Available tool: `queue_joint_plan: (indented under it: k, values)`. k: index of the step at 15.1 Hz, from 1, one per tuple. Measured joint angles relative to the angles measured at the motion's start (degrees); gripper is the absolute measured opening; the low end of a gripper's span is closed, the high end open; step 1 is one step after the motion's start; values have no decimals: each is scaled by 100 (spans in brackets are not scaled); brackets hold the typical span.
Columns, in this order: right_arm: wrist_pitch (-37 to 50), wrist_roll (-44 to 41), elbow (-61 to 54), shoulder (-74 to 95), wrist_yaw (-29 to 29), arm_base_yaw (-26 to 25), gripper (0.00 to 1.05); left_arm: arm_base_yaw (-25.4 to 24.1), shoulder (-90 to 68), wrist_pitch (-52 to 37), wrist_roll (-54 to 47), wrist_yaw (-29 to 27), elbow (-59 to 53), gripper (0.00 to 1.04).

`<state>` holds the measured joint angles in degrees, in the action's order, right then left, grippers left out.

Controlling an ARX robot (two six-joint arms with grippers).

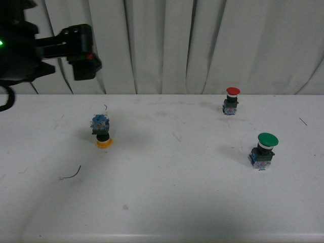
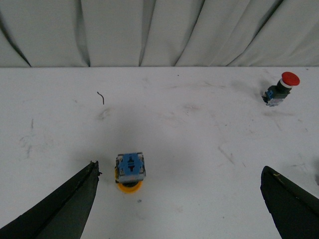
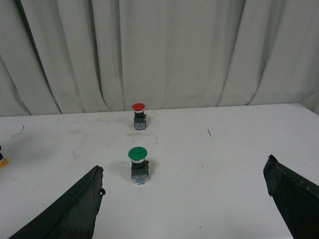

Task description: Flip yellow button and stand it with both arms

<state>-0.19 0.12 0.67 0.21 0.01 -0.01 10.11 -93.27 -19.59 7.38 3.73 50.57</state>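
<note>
- The yellow button (image 1: 103, 132) stood upside down on the left half of the white table (image 1: 177, 202). Its orange cap was pressed to the surface and its blue contact block faced up.
- In the front view the left arm (image 1: 61, 45) hung high over the table's far left, well above the button and apart from it.
- In the left wrist view the button (image 2: 130, 172) sat on the table within the spread of the left gripper (image 2: 179, 167). It was much nearer one of the two dark fingers (image 2: 65, 209) than the other and touched neither.
- The left gripper's jaws were spread wide and held nothing, with the yellow button on the table in view between the tips.
- The right gripper (image 3: 184, 164) was also gaping wide and empty, its fingers (image 3: 70, 214) clear of everything.
- In the right wrist view only a sliver of the yellow button's cap (image 3: 2, 162) showed at the picture's edge, well off from that gripper.
- The green-capped button (image 3: 138, 167) stood upright ahead of the right gripper's opening, with the red-capped button (image 3: 139, 115) upright farther back, near the curtain (image 3: 174, 50).
- In the front view both of those stood on the table's right half, far from the yellow one.
- A thin bit of wire (image 1: 71, 174) lay on the table near the yellow button, on the robot's side of it.
</note>
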Motion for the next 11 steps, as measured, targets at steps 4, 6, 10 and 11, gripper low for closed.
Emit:
queue_joint_plan:
  k: [4,6,10,11]
  values:
    - [0,0,0,0,0,0,98,245,-1467,920,-258,-472,1622,98]
    - [0,0,0,0,0,0,98,254,-2011,1349,-293,-531,2004,98]
    - [0,0,0,0,0,0,98,157,-2776,1917,-380,-723,2686,98]
    - [0,0,0,0,-2,0,98,129,-2865,1996,-424,-859,2758,98]
